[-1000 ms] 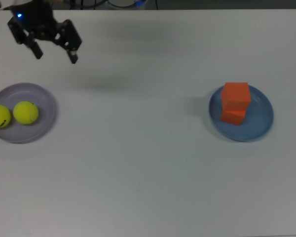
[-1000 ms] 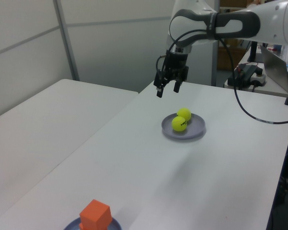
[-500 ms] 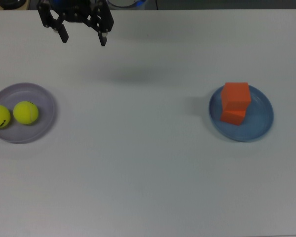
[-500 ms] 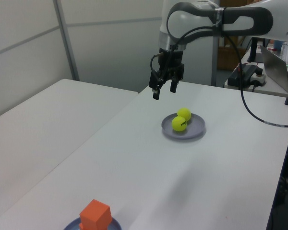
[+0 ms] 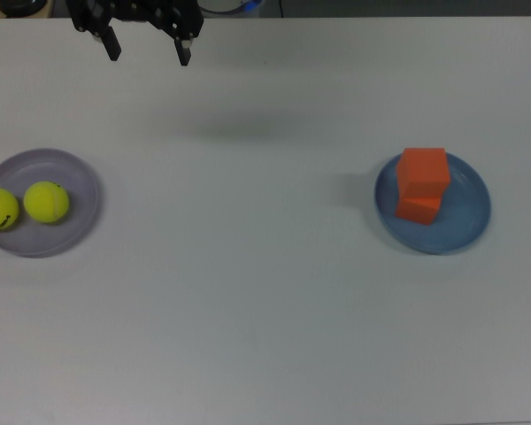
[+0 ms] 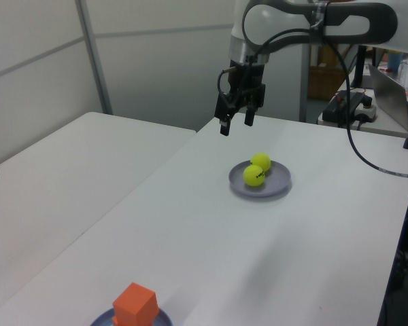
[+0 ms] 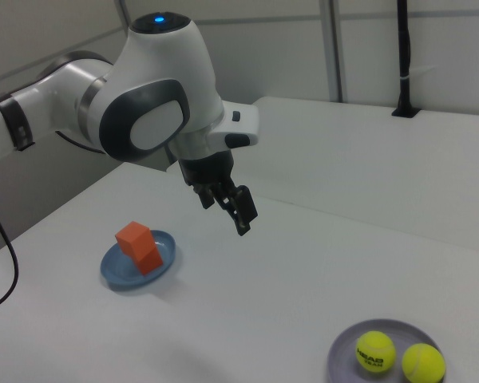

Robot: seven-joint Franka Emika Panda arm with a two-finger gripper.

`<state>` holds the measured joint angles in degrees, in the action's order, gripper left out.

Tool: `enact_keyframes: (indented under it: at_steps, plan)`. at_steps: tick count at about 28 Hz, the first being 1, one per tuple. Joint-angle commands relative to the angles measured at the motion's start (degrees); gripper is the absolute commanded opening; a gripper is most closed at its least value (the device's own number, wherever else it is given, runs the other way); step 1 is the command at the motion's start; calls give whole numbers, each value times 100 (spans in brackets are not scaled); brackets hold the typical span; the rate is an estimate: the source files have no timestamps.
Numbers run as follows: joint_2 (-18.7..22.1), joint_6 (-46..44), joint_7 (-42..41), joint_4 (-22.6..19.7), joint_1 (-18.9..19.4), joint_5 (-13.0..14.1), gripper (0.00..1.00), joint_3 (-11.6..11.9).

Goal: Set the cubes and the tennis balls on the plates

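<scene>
— While the gripper hangs high, fingers spread and empty, what's plated?
— Both tennis balls sit on the lavender plate; both cubes, stacked, on the blue plate.

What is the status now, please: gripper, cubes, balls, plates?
Gripper open, empty, raised over the table's far edge. Both cubes stacked on blue plate. Both tennis balls on lavender plate. Nothing in the way.

The left view's bottom edge cuts off the blue plate
</scene>
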<state>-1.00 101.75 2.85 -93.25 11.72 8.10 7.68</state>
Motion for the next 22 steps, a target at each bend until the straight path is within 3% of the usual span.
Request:
enact_keyframes:
  at_steps: [1,22]
  plan:
    - [241,-217,119,-132,41,-125,100,6]
    - [92,-156,128,-167,50,-142,100,-179]
